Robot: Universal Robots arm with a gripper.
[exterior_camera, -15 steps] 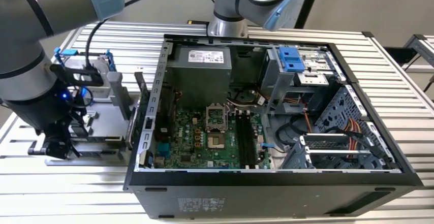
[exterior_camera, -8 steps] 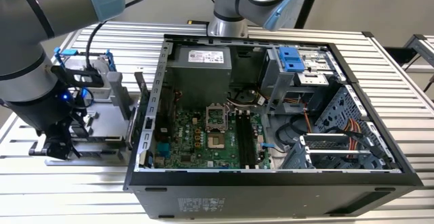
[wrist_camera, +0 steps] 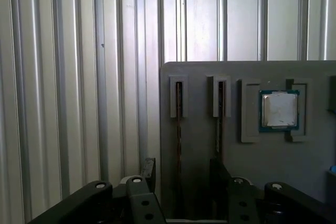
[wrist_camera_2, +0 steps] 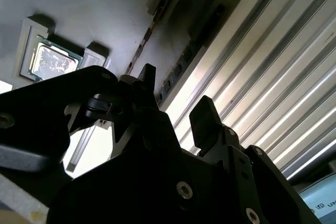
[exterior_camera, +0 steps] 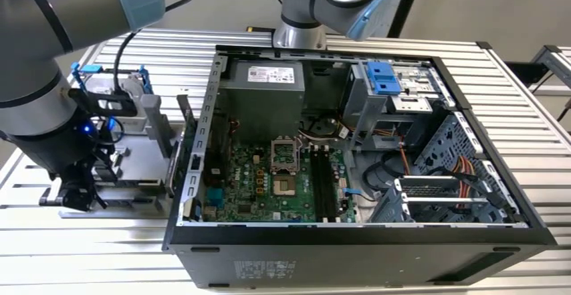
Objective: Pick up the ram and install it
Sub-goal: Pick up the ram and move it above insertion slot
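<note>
1. Aluminium in ribbed slats makes up the one table (exterior_camera: 428,34). It carries everything, and a plain grey wall stands behind it.
2. One open computer case (exterior_camera: 357,241) lies on its side on the table. Only the exterior view shows it, with one green motherboard (exterior_camera: 267,181) and the long black slots (exterior_camera: 319,184) inside.
3. One grey robot arm (exterior_camera: 36,74) with pale blue joint caps reaches down at the exterior view's left, outside the case.
4. One grey fixture plate (wrist_camera: 199,77) lies on the table beside the case. Both wrist views show it close up.
5. One silver hard drive (exterior_camera: 105,84) in a blue frame sits behind the arm in the exterior view.
6. One black gripper (wrist_camera: 182,165) hangs low over the plate. Its two fingers (wrist_camera: 148,167) stand well apart and hold nothing.
7. Two thin sticks stand edge-on in two narrow slots of the plate. The ram (wrist_camera: 179,124) runs into the gap between the fingers, and I cannot tell whether they touch it. The second stick (wrist_camera: 220,124) lies just beside it, in line with the other finger.
8. One square silver CPU chip (wrist_camera: 279,110) rests in its own recess further along the plate, apart from the fingers.
</note>
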